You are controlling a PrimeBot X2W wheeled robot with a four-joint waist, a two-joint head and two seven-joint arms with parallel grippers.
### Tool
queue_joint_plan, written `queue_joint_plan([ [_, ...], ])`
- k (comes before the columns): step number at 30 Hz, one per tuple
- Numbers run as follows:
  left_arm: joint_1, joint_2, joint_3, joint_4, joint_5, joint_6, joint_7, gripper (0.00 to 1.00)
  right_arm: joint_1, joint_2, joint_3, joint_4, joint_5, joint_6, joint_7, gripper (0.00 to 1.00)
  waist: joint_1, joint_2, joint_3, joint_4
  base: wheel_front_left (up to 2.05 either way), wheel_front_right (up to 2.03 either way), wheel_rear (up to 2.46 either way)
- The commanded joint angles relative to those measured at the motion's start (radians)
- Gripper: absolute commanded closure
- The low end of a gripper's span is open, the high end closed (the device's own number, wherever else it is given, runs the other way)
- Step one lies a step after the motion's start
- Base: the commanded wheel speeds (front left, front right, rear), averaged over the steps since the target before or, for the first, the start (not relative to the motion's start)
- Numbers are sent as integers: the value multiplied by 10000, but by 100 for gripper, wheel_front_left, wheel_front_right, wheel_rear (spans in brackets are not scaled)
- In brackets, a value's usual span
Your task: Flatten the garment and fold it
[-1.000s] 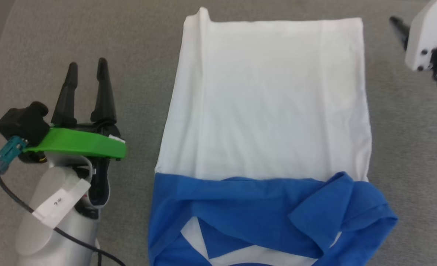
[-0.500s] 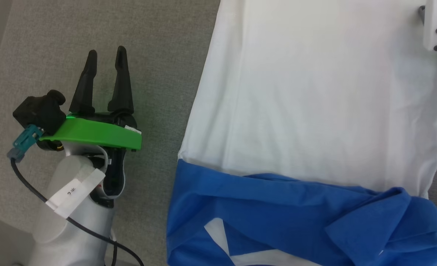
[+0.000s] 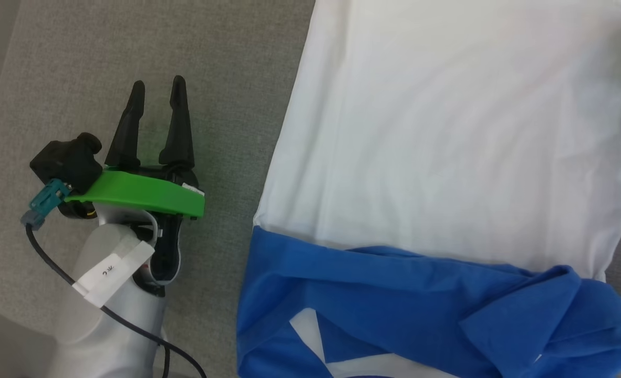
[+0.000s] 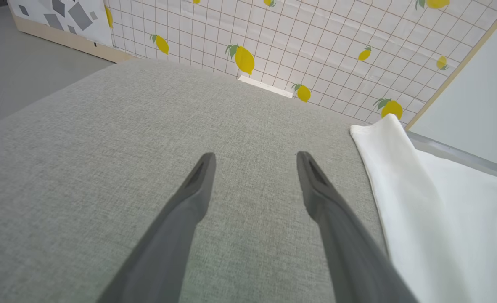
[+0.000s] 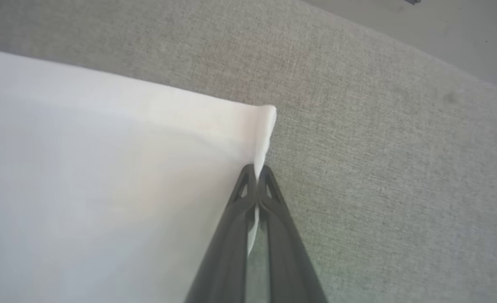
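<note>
Garment lies flat on grey counter, blue sleeves folded in at near end. Right tool pinches far white corner. Left tool spread, empty, beside left edge. Likely step: gripping hem corners for fold. Next, left tool needs matching far corner.

Garment: you see soft, matt cloth; the white far part lies smooth, the blue near part is rumpled.
Worktop: coarse grey woven fabric, matt and slightly fuzzy.
Left hand: your dark fingers look like matt plastic.
Green bracket: smooth plastic with a slight sheen.
Forearm: smooth silvery shell, softly glossy.
Right hand: the same dark matt fingers.
Wall covering: smooth printed sheet.
</note>
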Motion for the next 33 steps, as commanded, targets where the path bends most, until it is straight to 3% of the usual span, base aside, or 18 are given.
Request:
queue_joint_plan([
  [1, -160, 64, 3, 51, 17, -58, -34, 0, 273, -3, -144, -42, 88, -17, -197, 100, -1, 66, -270, -202, 0, 0, 0],
  [7, -720, 401, -155, -17, -422, -337, 1073, 0, 559, 143, -26, -438, 609, -17, -1014, 100, -1, 66, -755, -660, 0, 0, 0],
  [14, -3298, 1266, -828, 207, -1103, -532, 4970, 0, 456, 303, 665, -762, 1188, -17, -1563, 100, -1, 66, -500, -1233, 0, 0, 0],
  [21, -5989, 1536, -1471, 1745, -1444, -158, 8598, 0, -54, 551, 1785, -1088, 1757, -17, -1952, 100, -1, 66, 199, -2091, 0, 0, 0],
  [25, -6804, 1679, -1779, 2490, -1231, 170, 9708, 0, -274, 630, 2417, -1309, 2109, -17, -2175, 100, -1, 66, 573, -2592, 0, 0, 0],
  [33, -7460, 1940, -2145, 3026, -860, 477, 10590, 0, -291, 502, 3092, -1661, 2628, -17, -2500, 100, -1, 66, 1067, -3178, 0, 0, 0],
])
